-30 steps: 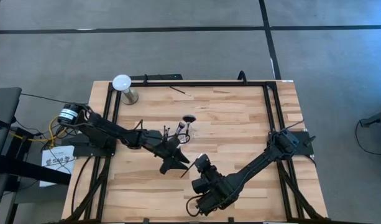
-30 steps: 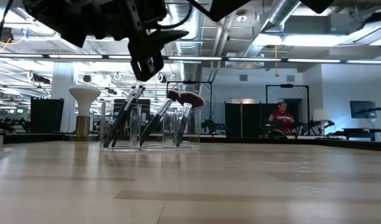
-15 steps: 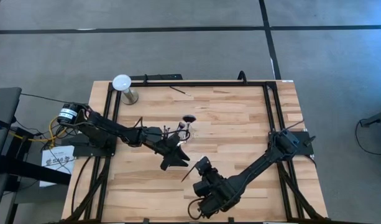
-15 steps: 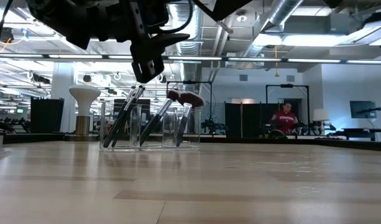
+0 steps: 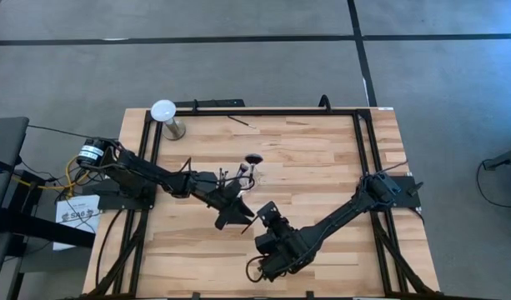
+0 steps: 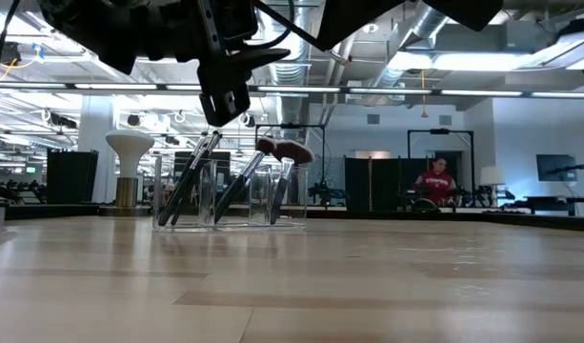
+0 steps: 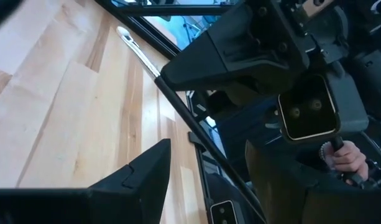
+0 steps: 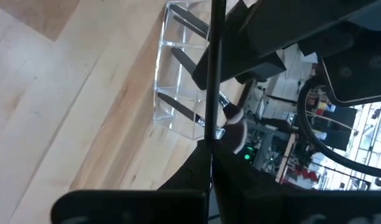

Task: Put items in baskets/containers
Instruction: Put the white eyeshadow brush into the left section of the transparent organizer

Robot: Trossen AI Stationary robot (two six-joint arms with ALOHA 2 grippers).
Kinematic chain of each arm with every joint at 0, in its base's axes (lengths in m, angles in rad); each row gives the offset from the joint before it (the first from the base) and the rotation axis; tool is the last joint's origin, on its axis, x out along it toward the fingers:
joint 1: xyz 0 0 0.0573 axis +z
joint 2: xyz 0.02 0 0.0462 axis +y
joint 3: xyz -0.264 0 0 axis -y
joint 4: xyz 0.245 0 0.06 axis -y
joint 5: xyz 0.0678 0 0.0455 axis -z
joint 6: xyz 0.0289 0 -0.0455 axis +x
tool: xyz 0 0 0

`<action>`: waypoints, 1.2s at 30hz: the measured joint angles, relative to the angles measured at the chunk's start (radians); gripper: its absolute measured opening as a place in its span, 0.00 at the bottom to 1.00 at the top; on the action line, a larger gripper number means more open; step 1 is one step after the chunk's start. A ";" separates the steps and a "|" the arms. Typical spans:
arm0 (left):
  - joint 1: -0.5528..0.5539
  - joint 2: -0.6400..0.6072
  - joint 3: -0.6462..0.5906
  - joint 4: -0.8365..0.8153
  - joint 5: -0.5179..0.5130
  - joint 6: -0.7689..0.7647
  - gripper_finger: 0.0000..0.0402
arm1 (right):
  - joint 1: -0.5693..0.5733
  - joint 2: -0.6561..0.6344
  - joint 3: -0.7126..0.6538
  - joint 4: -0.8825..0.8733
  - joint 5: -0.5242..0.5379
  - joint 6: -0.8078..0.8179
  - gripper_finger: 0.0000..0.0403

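A clear cup (image 5: 245,178) (image 6: 230,195) stands mid-table with several brushes (image 6: 272,157) leaning in it; a black fan head (image 5: 253,157) sticks out on its far side. My right gripper (image 5: 268,210) (image 8: 210,152), just near-right of the cup, is shut on a thin dark brush (image 5: 253,219) (image 8: 214,62). My left gripper (image 5: 237,218) hovers open beside it, on the cup's near side. In the left wrist view the held brush (image 7: 171,93) runs between the open fingers to the right finger; I cannot tell whether they touch. Another brush (image 5: 241,122) lies near the far edge. My right gripper pinches one end of the thin brush's handle (image 8: 211,134) between its two fingers. The shaft runs from the fingertips, at a steep angle across the fingers, toward the left gripper. The brush is lifted clear of the table, above the height of the cup's rim.
A white-domed stand (image 5: 165,112) (image 6: 130,162) is at the far left corner. A black frame rail (image 5: 263,112) edges the table. Bare wood lies right of the cup and along the near edge. A person (image 6: 432,181) is in the room behind, and a hand (image 7: 345,158) shows.
My right gripper has edged a little toward the far edge and the left gripper, carrying the brush clear of the table. The left gripper has stayed open in place.
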 joint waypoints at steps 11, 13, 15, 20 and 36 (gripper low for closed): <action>0.001 0.001 0.000 -0.014 -0.020 0.039 0.51 | -0.023 0.000 0.000 0.000 -0.020 -0.016 0.00; 0.001 0.001 0.000 -0.020 -0.029 0.053 0.50 | -0.026 0.000 0.000 0.000 -0.020 -0.018 0.00; 0.001 0.001 0.000 -0.028 -0.035 0.056 0.49 | -0.030 0.000 0.000 0.000 -0.020 -0.018 0.00; 0.001 0.001 0.000 -0.034 -0.056 0.065 0.44 | -0.031 0.000 0.000 0.003 -0.023 -0.018 0.00; 0.000 0.002 -0.001 -0.047 -0.068 0.158 0.02 | -0.037 -0.001 0.001 0.007 -0.037 0.013 0.00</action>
